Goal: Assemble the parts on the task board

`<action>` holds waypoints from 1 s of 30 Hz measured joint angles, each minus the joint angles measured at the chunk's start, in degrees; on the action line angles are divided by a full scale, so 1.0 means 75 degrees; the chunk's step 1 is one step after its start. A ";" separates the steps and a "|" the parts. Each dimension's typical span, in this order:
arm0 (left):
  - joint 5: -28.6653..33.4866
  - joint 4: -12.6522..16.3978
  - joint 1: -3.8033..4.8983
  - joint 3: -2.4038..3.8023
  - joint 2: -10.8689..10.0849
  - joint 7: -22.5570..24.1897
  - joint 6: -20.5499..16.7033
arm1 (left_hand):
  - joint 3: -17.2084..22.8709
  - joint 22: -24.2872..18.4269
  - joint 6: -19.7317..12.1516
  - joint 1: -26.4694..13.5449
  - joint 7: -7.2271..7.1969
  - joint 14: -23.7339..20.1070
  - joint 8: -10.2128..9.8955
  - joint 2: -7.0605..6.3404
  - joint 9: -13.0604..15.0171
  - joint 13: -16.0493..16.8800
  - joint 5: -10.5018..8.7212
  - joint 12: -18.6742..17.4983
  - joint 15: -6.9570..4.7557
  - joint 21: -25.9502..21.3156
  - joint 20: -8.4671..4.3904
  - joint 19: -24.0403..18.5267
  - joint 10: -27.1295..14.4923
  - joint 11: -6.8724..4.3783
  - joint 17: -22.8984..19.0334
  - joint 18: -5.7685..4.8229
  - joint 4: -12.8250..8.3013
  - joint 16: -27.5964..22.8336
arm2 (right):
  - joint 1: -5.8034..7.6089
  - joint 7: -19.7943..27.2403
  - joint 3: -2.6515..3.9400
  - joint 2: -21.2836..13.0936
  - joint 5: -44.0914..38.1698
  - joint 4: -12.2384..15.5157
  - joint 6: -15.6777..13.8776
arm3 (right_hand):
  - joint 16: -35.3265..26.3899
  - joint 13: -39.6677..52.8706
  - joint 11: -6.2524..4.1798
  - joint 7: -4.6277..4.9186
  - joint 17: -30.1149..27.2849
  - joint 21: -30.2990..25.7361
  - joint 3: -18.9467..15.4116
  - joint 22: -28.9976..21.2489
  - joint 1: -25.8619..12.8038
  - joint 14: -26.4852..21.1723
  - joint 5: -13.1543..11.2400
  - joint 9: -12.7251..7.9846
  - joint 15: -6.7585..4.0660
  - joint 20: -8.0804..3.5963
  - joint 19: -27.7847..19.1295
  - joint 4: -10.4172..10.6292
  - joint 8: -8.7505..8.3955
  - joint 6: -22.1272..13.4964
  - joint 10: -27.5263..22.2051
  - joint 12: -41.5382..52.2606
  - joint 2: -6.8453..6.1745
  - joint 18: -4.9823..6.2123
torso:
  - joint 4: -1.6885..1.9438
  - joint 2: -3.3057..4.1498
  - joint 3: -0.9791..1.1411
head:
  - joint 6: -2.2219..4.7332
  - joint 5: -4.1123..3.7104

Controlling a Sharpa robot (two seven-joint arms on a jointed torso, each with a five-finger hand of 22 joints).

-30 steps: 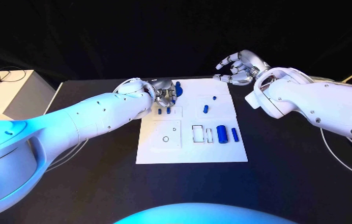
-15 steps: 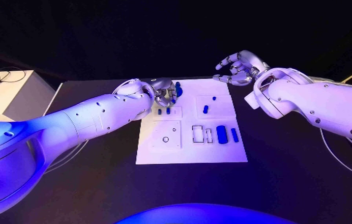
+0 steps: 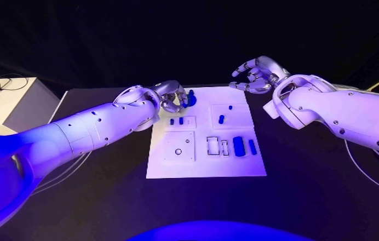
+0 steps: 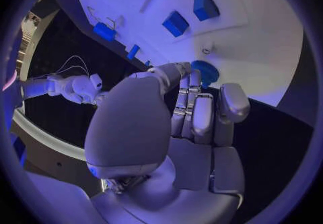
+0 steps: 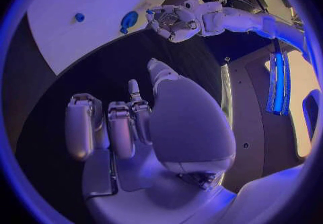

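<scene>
Black table in a dark room. Black curtain behind it, all in folds. White cabinet just beside the table's far corner, with thin black cables on top. Blue-purple light over everything.

The white flat task board lies at frame centre; small blue cylindrical parts lie on its right side.

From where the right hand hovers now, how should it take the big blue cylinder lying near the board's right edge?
Probably from above, fingers across its round sides at mid-length. The big blue cylinder lies flat with its long axis running toward and away from the robot; a thinner blue piece sits close beside it, so the right hand should approach steeply.
</scene>
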 measured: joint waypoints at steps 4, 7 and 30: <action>0.0101 0.0123 0.0003 0.0040 -0.0198 -0.0002 0.0045 | 0.0001 0.0003 0.0001 -0.0011 0.0001 0.0000 -0.0036 0.0011 0.0005 0.0000 0.0000 -0.0044 0.0000 0.0000 0.0000 0.0000 -0.0001 -0.0001 -0.0019 0.0000 0.0000 0.0000 | 0.0000 -0.0002 0.0000 -0.0018 -0.0001 0.0001 0.0000 | 0.0000 0.0000 0.0000 0.0000 0.0000 0.0000 0.0000 0.0000 0.0000 0.0000 0.0000 0.0000 0.0000 0.0000 0.0000 0.0000 0.0000 0.0000 0.0000 0.0000 0.0000 -0.0001 | 0.0003 -0.0004 0.0000 | 0.0003 0.0010; 0.0138 0.0124 0.0003 0.0050 -0.0275 -0.0035 0.0121 | 0.0000 0.0003 0.0000 -0.0030 0.0001 0.0000 -0.0043 0.0030 0.0005 0.0000 0.0000 -0.0047 0.0000 0.0000 0.0000 0.0000 -0.0001 -0.0001 -0.0034 -0.0001 0.0000 0.0000 | -0.0001 -0.0004 0.0003 -0.0032 -0.0001 0.0002 0.0001 | 0.0000 0.0000 0.0000 0.0000 -0.0001 0.0000 0.0000 0.0004 0.0000 0.0000 0.0000 0.0000 0.0000 0.0000 0.0000 0.0000 0.0000 0.0000 0.0000 0.0000 0.0000 0.0000 | 0.0006 -0.0004 0.0000 | 0.0007 0.0015; 0.0112 -0.0135 -0.0008 0.0031 -0.0159 -0.0283 0.0640 | 0.0022 -0.0017 -0.0004 -0.0062 0.0001 -0.0001 -0.0095 -0.0001 0.0011 -0.0007 0.0000 -0.0156 0.0000 -0.0001 0.0001 -0.0001 0.0025 0.0027 -0.0127 0.0002 -0.0023 0.0000 | -0.0001 -0.0009 0.0001 -0.0033 -0.0005 0.0008 0.0002 | 0.0000 0.0005 0.0000 0.0000 -0.0001 0.0000 0.0000 0.0004 0.0000 0.0000 -0.0001 -0.0001 0.0000 0.0000 0.0000 0.0000 -0.0001 0.0000 0.0000 0.0000 0.0000 0.0000 | -0.0017 0.0016 0.0010 | -0.0024 0.0073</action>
